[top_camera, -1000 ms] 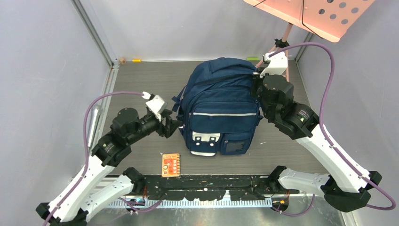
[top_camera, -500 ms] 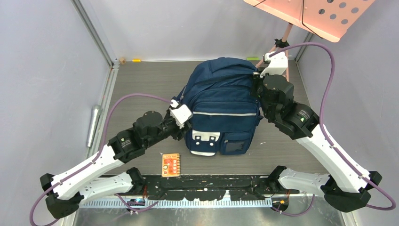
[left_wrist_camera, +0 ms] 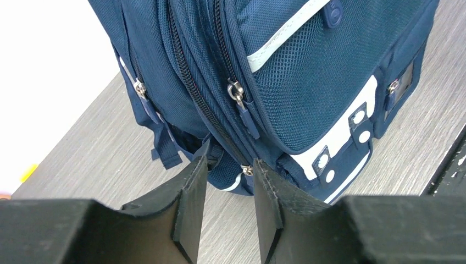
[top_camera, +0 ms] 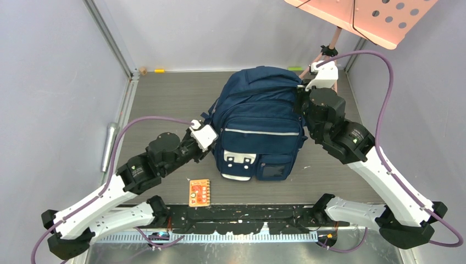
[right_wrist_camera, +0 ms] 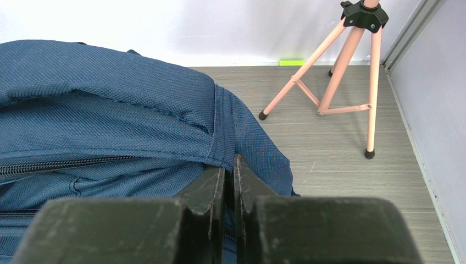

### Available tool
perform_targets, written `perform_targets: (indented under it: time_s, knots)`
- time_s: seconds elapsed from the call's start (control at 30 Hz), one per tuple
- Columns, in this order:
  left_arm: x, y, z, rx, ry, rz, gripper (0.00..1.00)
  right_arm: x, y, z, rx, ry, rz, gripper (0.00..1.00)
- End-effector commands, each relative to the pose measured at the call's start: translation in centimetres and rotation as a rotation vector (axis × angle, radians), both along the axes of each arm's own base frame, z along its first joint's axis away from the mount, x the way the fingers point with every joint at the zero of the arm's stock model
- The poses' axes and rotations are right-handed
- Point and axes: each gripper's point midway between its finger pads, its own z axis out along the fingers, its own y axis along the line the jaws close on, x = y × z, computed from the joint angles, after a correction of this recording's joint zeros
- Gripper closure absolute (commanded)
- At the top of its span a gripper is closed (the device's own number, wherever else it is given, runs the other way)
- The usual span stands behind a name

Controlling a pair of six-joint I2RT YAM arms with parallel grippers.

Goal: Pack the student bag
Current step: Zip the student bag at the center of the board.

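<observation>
The student bag [top_camera: 258, 121], a large navy backpack with pale stripes and white patches, stands in the middle of the table, front pockets facing the arms. My left gripper [top_camera: 212, 149] is at its lower left side, well above the table. In the left wrist view the bag [left_wrist_camera: 308, 82] fills the frame and the left gripper [left_wrist_camera: 231, 159] stands open, a small metal zip pull [left_wrist_camera: 245, 170] just beyond its tips. My right gripper [right_wrist_camera: 229, 165] is shut on the bag's fabric [right_wrist_camera: 110, 110] at a seam on its upper right corner.
A small orange card [top_camera: 199, 192] lies on the table in front of the bag's left corner. A pink tripod stand [right_wrist_camera: 351, 71] rises at the back right, its perforated panel [top_camera: 373, 14] overhead. A metal cylinder [top_camera: 108, 146] lies along the left wall.
My left arm has stayed at the bag's lower left side, and its jaws have narrowed. The right gripper has kept its hold on the bag.
</observation>
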Motion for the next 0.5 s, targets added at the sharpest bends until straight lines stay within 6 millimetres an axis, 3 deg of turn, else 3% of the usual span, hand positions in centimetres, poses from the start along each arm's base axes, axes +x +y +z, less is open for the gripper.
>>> perform_targets:
  time_s: [0.0, 0.47]
  knots:
    - [0.6, 0.0, 0.9, 0.005, -0.012, 0.026, 0.63, -0.4, -2.2, 2.8, 0.083, -0.087, -0.082, 0.99]
    - [0.1, -3.2, 1.1, -0.088, 0.038, -0.068, 0.61, -1.0, -2.8, 3.1, 0.097, -0.1, -0.09, 1.0]
